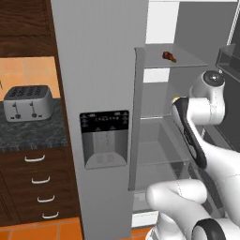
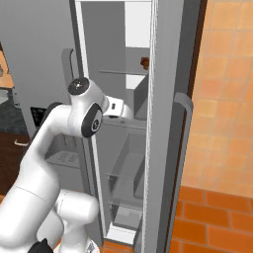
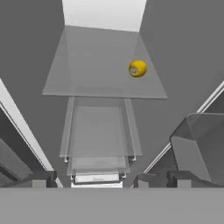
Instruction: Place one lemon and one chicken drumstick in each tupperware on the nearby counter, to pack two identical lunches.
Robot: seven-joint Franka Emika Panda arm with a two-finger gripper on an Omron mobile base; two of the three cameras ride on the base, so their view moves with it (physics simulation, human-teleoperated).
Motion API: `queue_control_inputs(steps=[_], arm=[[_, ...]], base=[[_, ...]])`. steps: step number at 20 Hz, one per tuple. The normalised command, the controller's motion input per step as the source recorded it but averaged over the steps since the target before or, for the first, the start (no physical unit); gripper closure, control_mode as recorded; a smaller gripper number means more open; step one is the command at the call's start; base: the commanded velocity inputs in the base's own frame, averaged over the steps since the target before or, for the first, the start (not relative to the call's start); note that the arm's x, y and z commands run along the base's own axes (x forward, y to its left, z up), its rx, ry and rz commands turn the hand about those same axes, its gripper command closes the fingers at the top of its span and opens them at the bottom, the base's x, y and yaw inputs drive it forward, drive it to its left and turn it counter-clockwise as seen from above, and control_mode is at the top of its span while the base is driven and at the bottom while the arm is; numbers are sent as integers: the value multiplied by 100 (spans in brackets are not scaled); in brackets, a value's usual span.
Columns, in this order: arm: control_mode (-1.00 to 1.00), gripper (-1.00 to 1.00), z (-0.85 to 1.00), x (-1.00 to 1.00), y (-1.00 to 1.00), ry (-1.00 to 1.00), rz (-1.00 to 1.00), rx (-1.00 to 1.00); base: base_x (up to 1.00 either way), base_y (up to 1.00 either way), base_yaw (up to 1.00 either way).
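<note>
A yellow lemon [image 3: 137, 68] lies on a glass fridge shelf [image 3: 87, 74], toward its right side, well ahead of my gripper [image 3: 109, 179]. The gripper is open, its dark fingertips [image 3: 41, 178] spread wide with nothing between them. A brown chicken drumstick [image 1: 169, 56] [image 2: 145, 62] rests on the top glass shelf inside the open fridge. My arm reaches into the fridge below that shelf. The dark speckled counter [image 1: 28, 133] runs to the left of the fridge. The tupperware is out of view.
A silver toaster [image 1: 28, 102] stands on the counter over brown drawers [image 1: 40, 180]. The closed fridge door with its dispenser [image 1: 104, 138] is at my left, and the open door with its handle [image 2: 180, 148] at my right. A door bin [image 3: 197, 144] juts in beside the lower clear drawers [image 3: 98, 131].
</note>
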Motion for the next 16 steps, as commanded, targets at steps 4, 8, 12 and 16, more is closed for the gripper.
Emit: queue_control_inputs(steps=[4, 8, 12, 16], arm=[[-100, -100, -21, 19, -31, -22, -9, -4], [-100, -100, -12, 2, -22, 1, -3, 3], [-100, -100, 11, 31, 0, 5, -1, 1], [-100, -100, 0, 58, -19, 4, 0, 0]], base=[[0, 0, 0], [0, 0, 0], [0, 0, 0], [0, 0, 0]])
